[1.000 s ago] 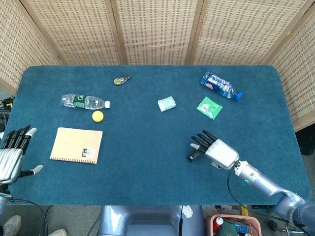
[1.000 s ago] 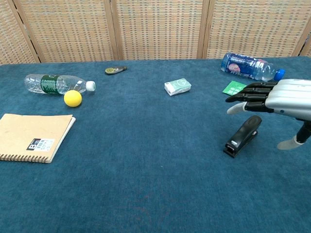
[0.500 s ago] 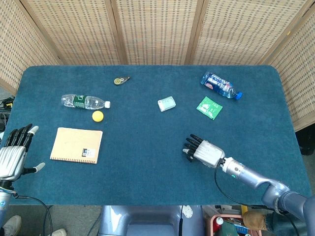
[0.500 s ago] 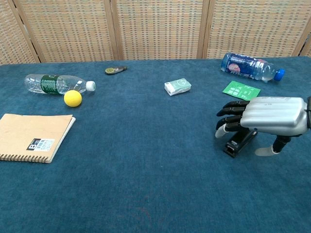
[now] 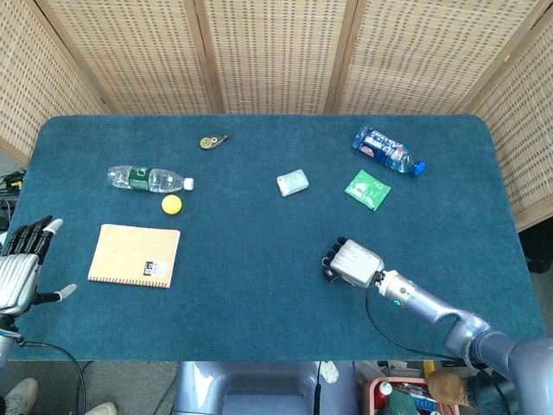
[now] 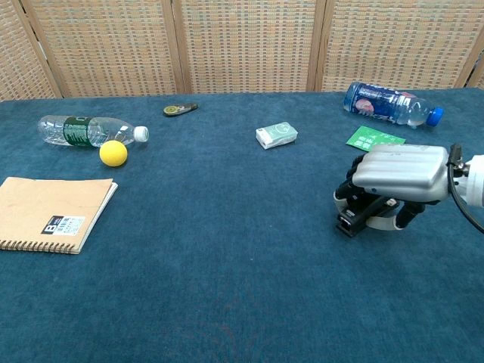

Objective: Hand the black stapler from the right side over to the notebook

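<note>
My right robot hand (image 6: 393,181) grips the black stapler (image 6: 355,218), far to the right of the notebook (image 6: 53,213). My left robot hand (image 5: 22,268) is just left of the notebook, open and holding nothing.

black stapler (image 6: 351,221) mostly under right robot hand (image 6: 395,184)

1. Black stapler (image 6: 354,220): lies on the blue surface (image 6: 227,265) at the right side, largely covered by the right hand (image 6: 395,178), whose fingers (image 6: 349,193) curl around it.
2. Notebook (image 6: 47,212): tan, spiral-bound, closed, lying flat at the left side, well apart from the stapler.
</note>
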